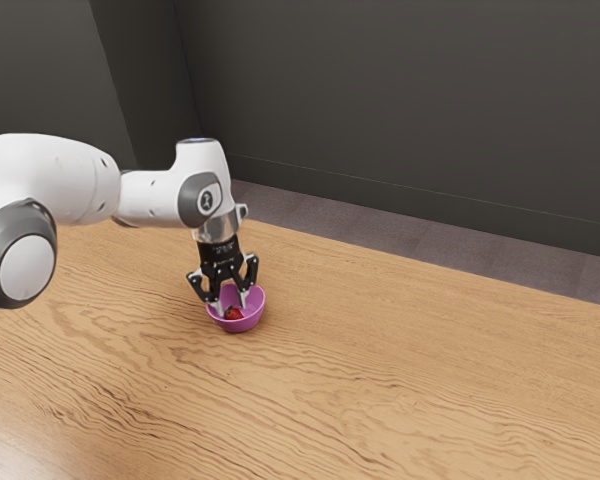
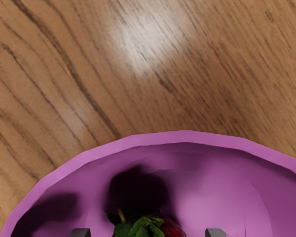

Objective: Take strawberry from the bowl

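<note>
Gripper (image 1: 231, 307): pointed down into the bowl, fingers (image 1: 244, 298) parted widely, a finger at either side of the fruit. Nothing gripped; in the wrist view a strip of bowl interior separates each fingertip (image 2: 215, 232) from the strawberry.

Strawberry (image 1: 234, 314): inside the bowl, between the fingertips. Red flesh, green leaf cap and a short stem visible; lower part cut off by the wrist view's edge. Dark shadow on the bowl's interior just beside it.

Bowl (image 1: 238, 326): purple, round, open at the top, upright on the table. Its wall rings fruit and fingertips, so the raised rim is a barrier to any sideways travel. The opening above is occupied by the gripper.

Table (image 1: 400, 380): pale brown wood, dark wavy grain, glossy patch in the wrist view. Arm (image 1: 60, 180): white with grey joint covers, extends over the table from the exterior view's left.

Beyond the table edge: a strip of grey-brown floor (image 1: 430, 242), then a dark grey wall (image 1: 400, 90) with a low skirting, a vertical corner toward the exterior view's left.
</note>
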